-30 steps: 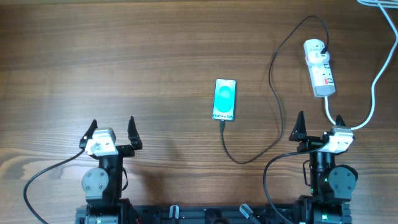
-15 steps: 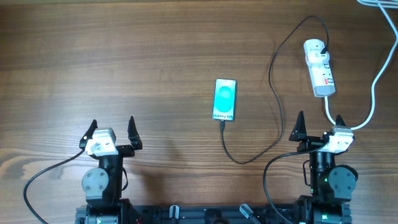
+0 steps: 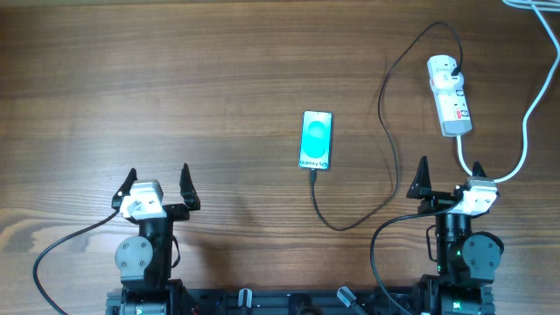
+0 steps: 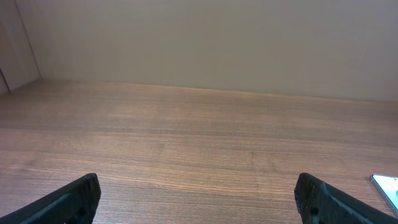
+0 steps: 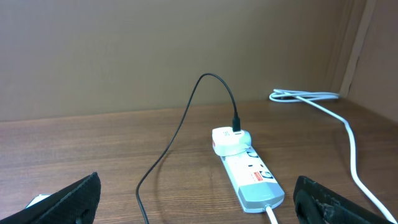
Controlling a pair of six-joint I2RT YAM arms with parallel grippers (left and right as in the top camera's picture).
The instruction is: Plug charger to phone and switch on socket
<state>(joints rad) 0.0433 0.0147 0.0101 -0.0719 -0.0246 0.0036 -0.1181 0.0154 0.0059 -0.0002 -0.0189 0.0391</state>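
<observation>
Plain brown wood-grain bench (image 3: 175, 70), with a blank beige wall behind it in the wrist views. The small flat phone with the bright cyan screen (image 3: 316, 139) lies face up around the middle, so I'll place everything off that.

The long thin black charger cable (image 3: 380, 103) has its tip right at the phone's near short edge. From there it loops toward the robot, swings out to the phone's right and climbs to a white plug adapter (image 3: 444, 67). That adapter sits in the far end of the white elongated power strip (image 3: 451, 109). From above I can't tell whether the tip is properly seated in the port or just touching it. The strip lies well to the right of the phone, and its thick white cord (image 3: 523, 140) trails off further right.

Both arms look parked on the robot side of the phone. The left hand (image 3: 158, 179) is well off to the phone's left, jaws spread wide with nothing between them. The right hand (image 3: 449, 171) is off to the phone's right and just as wide open and empty.

My guess at why: the right hand sits just short of the strip's near end, so it's the natural one for flicking the switch. The slack in the cable keeps it from tugging the phone around. I can't read whether the switch is on.
</observation>
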